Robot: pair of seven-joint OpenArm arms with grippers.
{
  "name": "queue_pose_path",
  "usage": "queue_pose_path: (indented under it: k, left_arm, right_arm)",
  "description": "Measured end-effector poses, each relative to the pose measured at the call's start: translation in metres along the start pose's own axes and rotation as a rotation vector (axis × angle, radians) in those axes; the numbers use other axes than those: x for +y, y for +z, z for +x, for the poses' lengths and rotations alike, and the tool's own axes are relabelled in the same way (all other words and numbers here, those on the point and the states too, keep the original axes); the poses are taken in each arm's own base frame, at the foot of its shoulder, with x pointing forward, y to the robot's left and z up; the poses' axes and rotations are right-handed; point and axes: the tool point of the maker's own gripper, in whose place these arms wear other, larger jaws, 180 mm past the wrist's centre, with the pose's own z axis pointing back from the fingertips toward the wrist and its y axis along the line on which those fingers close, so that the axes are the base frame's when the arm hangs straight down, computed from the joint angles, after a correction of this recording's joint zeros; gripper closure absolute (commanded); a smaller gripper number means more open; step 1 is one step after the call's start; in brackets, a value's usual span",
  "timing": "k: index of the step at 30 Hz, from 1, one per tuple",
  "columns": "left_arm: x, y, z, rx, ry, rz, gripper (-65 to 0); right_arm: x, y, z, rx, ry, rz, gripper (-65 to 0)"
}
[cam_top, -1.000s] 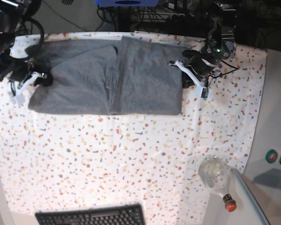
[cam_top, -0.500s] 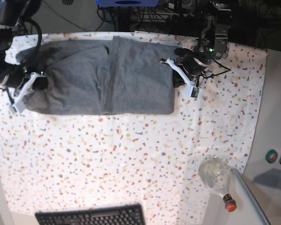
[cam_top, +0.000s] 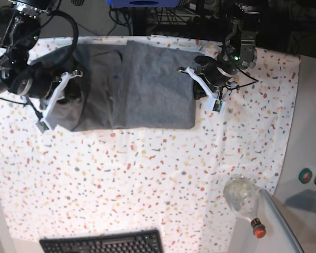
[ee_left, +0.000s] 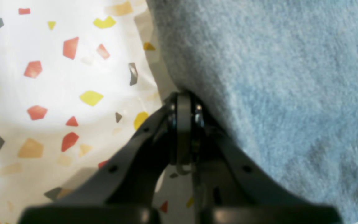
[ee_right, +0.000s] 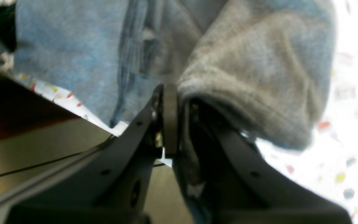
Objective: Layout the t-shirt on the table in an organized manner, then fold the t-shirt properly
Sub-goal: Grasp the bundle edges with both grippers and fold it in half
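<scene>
The grey t-shirt (cam_top: pixel 147 84) lies folded into a band at the far side of the speckled table (cam_top: pixel 147 179). On the left of the base view my right gripper (cam_top: pixel 69 97) is shut on the shirt's left end. It holds that end bunched and raised off the cloth. The right wrist view shows the fabric (ee_right: pixel 253 62) pinched in the gripper (ee_right: pixel 174 93). On the right of the base view my left gripper (cam_top: pixel 196 89) is shut at the shirt's right edge. In the left wrist view its closed tips (ee_left: pixel 183 99) sit on the hem (ee_left: pixel 275 77).
A clear glass bottle (cam_top: pixel 242 195) with an orange cap lies at the table's near right. A black keyboard (cam_top: pixel 102 243) sits at the front edge. The white side counter (cam_top: pixel 305 132) runs along the right. Cables and dark equipment (cam_top: pixel 163 16) crowd the far edge.
My right gripper has lifted the shirt's left end and carried it to the right, so the shirt looks shorter. My left gripper drew the right edge slightly left, then held still.
</scene>
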Motion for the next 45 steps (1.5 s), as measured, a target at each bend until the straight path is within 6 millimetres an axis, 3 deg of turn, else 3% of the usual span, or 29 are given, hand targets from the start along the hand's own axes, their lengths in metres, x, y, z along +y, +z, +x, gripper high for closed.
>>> queue_pose_path:
  k: [7, 12, 15, 21, 25, 30, 34, 38, 41, 45]
  left_arm:
    - [0.000, 0.000, 0.001, -0.001, -0.001, -0.001, 0.0]
    - [0.000, 0.000, 0.000, -0.001, 0.000, -0.001, 0.0]
    - [0.000, 0.000, 0.000, -0.001, 0.001, -0.001, 0.0]
    - [-0.004, -0.001, -0.001, 0.001, -0.010, -0.009, 0.0]
    - [-0.028, -0.009, -0.001, 0.011, -0.052, -0.040, 0.0]
    - [-0.051, -0.015, -0.002, 0.016, -0.072, -0.064, 0.0]
    - [-0.062, -0.021, 0.003, 0.029, -0.105, -0.092, 0.0]
    - [-0.086, -0.027, 0.006, 0.035, -0.122, -0.135, 0.0]
    - [-0.103, -0.028, 0.002, 0.043, -0.105, -0.165, 0.0]
    - [-0.101, -0.027, 0.001, 0.051, -0.110, -0.169, 0.0]
  right_arm:
    - [0.062, -0.025, 0.011, 0.007, -0.013, 0.145, 0.0]
    - [0.092, -0.031, 0.014, 0.036, 0.066, 0.197, 0.0]
    - [0.102, -0.025, 0.026, -0.007, 0.077, 0.210, 0.0]
    - [0.099, -0.024, 0.028, -0.004, 0.085, 0.193, 0.0]
    - [0.095, -0.022, 0.038, -0.025, 0.100, 0.183, 0.0]
    - [0.064, -0.014, 0.038, -0.024, 0.137, 0.103, 0.0]
    - [0.056, -0.012, 0.041, -0.038, 0.115, 0.083, 0.0]
    - [0.045, -0.008, 0.042, -0.043, 0.069, 0.054, 0.0]
    - [0.044, -0.008, 0.039, -0.036, 0.058, 0.049, 0.0]
    - [0.050, -0.003, 0.038, -0.051, 0.067, 0.052, 0.0]
